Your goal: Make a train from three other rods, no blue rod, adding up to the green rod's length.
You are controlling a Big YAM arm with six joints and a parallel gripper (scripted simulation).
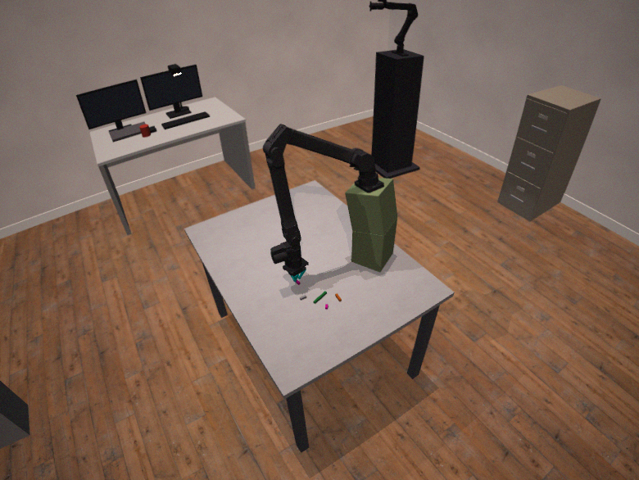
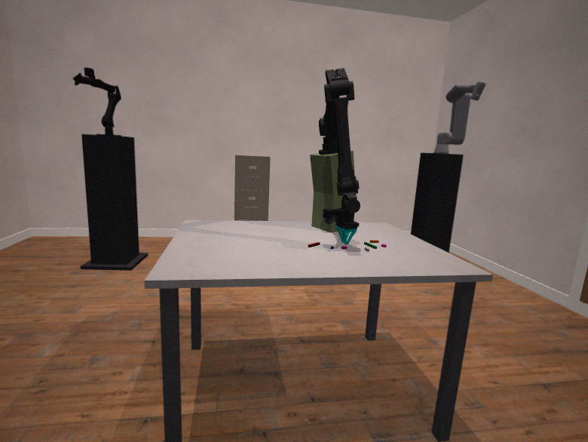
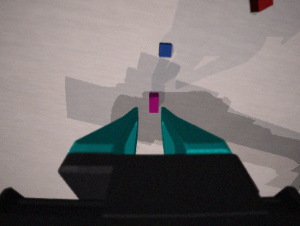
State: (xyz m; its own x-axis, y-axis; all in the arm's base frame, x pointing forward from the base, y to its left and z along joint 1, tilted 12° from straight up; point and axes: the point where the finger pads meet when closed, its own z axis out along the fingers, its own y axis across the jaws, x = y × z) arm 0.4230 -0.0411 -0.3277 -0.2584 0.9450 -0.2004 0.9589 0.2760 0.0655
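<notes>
My gripper (image 3: 149,112) (image 2: 347,244) is partly open with nothing between its fingers, a little above the table. A magenta rod (image 3: 154,103) (image 2: 344,247) (image 1: 297,282) lies on the table just ahead of the fingertips, in line with the gap between them. The green rod (image 1: 319,296) (image 2: 370,245) lies apart from it. A grey rod (image 1: 303,296) (image 2: 366,249), an orange rod (image 1: 338,296) (image 2: 374,241) and a second magenta rod (image 1: 326,306) (image 2: 383,245) lie around the green rod. No rods lie end to end.
A blue rod (image 3: 165,50) (image 2: 332,247) lies beyond the near magenta rod. A red rod (image 3: 261,5) (image 2: 313,244) lies farther off on that side. The green pedestal (image 1: 373,227) (image 2: 324,194) of the arm stands at the edge of the table (image 1: 247,258) (image 2: 246,265).
</notes>
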